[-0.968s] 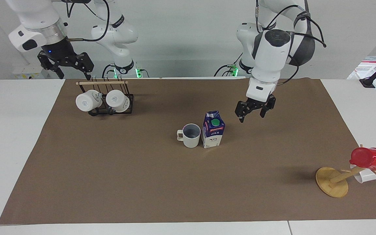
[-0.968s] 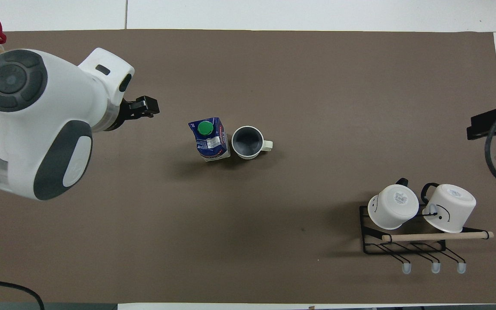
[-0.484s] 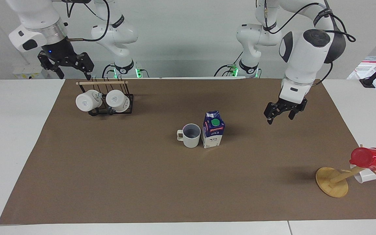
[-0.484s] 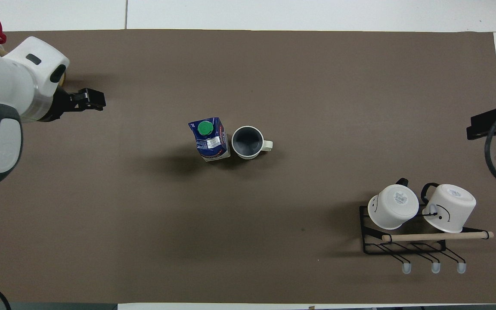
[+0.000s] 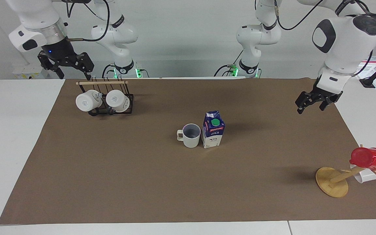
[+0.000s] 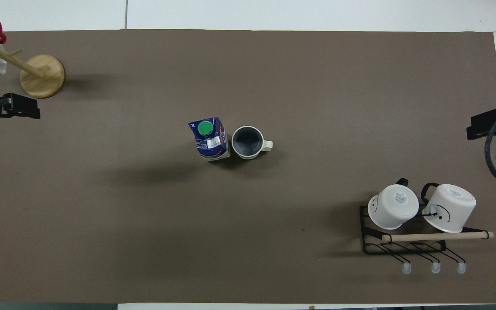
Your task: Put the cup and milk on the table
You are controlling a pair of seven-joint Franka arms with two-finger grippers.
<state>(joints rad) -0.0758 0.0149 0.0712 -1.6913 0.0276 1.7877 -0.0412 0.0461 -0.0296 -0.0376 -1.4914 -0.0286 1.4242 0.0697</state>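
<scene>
The cup [image 5: 189, 134], cream with a grey-blue inside, stands upright on the brown paper sheet [image 5: 142, 182] of the table [image 5: 11, 130], near the middle. The milk [image 5: 213, 129], a blue and white carton with a green cap, stands upright, touching or almost touching it on the left arm's side. Both also show in the overhead view: cup [image 6: 248, 142], milk [image 6: 208, 140]. My left gripper [image 5: 311, 109] is open and empty, in the air over the sheet's edge at the left arm's end [image 6: 37, 113]. My right gripper [image 5: 74, 75] is open and empty, waiting high up, farther from the robots than the mug rack.
A black wire rack [image 5: 109, 98] with a wooden bar holds two white mugs [image 5: 88, 100] at the right arm's end, near the robots. A wooden mug tree [image 5: 332, 181] with a red cup [image 5: 369, 158] and a white cup stands at the left arm's end, farther from the robots.
My left gripper has swung away from beside the milk toward the left arm's end of the table and risen. Cup, milk and right arm have not moved.
</scene>
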